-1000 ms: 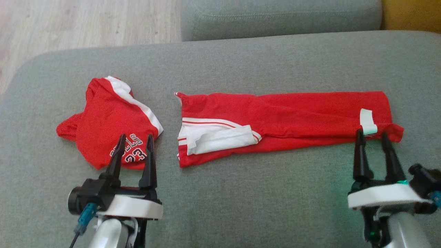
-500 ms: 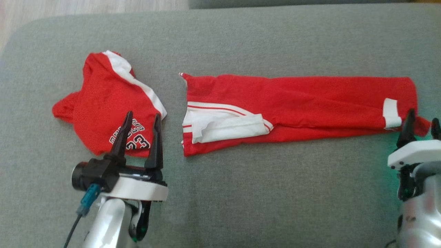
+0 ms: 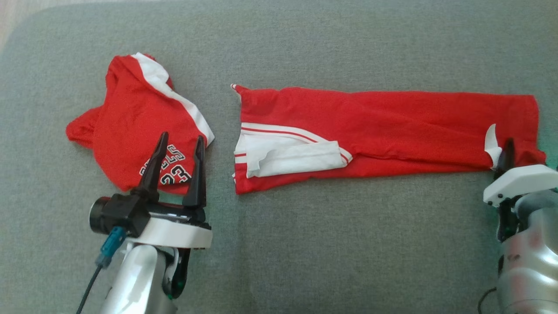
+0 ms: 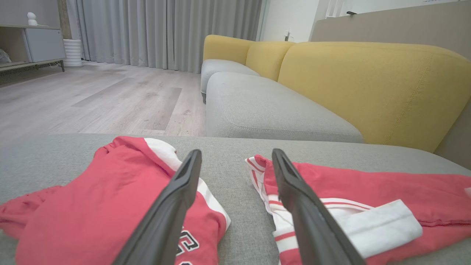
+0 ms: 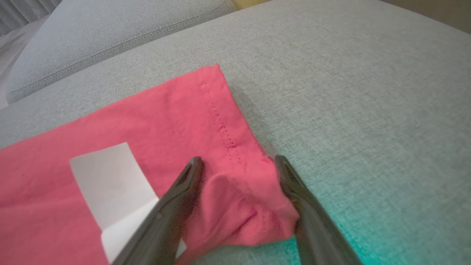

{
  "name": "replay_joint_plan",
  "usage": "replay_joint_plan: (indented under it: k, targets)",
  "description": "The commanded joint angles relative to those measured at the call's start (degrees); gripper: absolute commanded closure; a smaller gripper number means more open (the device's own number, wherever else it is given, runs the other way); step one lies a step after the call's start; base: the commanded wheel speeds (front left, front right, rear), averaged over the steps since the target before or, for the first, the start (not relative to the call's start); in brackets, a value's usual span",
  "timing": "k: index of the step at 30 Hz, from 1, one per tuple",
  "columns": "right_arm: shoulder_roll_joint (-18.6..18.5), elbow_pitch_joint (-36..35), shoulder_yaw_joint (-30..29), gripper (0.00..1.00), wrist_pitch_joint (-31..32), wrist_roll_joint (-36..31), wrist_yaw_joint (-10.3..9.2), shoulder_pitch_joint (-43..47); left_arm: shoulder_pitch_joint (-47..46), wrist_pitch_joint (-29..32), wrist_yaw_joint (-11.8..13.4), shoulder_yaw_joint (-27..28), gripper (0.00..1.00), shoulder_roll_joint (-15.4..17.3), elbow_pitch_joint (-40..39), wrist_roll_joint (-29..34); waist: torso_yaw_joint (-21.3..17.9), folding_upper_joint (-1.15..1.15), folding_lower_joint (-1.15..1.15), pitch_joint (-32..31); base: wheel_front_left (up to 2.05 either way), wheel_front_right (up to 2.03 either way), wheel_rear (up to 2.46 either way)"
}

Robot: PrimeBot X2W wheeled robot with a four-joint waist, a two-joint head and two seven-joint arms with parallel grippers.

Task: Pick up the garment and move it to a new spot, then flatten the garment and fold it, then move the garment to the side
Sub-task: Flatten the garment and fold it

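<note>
- The head camera had dipped over the last second, so the whole picture slid. I did not count that as the cloth moving.
- The long red garment (image 3: 392,122) lay flat across the grey cushion (image 3: 348,253), running from the middle of the head view out to 3 o'clock.
- My right gripper (image 3: 518,152) had pushed in on the garment's 3 o'clock end, beside the white label (image 5: 110,176). Its jaws stood wide, with the bunched hem corner (image 5: 243,198) between them, not yet pinched.
- My left gripper (image 3: 182,137) had stayed spread over the near edge of the folded red jersey (image 3: 135,131) at 9 o'clock, holding nothing.
- I judged the next step was to close on that corner and begin a fold.
</note>
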Motion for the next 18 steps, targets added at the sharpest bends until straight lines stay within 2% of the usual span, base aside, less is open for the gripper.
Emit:
replay_joint_plan:
  k: [1, 7, 13, 18]
  targets:
    - [-0.1, 0.5, 1.1, 1.0, -0.3, -0.6, -0.05, -0.9, -1.9, -0.5, -0.1, 2.2, 0.0, 0.2, -1.4, 0.7, -0.3, 0.0, 0.0, -0.2, 0.0, 0.0, 0.0]
    - [-0.2, -0.9, -1.8, 1.0, -1.6, -3.9, -0.05, -0.8, -1.7, -0.5, -0.2, 2.6, 0.0, 0.1, -1.4, 1.3, -1.5, 0.0, 0.0, -1.4, 0.0, 0.0, 0.0]
    - [-3.2, -6.1, -6.0, 1.0, -0.8, -6.7, -0.05, 0.2, -1.1, -0.5, -0.3, 2.7, 0.0, 0.1, -1.4, 1.3, -2.3, 0.0, 0.0, -3.0, 0.0, 0.0, 0.0]
    - [-4.4, -9.2, -6.4, 1.0, 0.2, -7.6, -0.05, 0.6, -0.6, -0.5, -0.4, 2.7, 0.0, 0.0, -1.2, 1.1, -2.5, 0.0, 0.0, -4.2, 0.0, 0.0, 0.0]
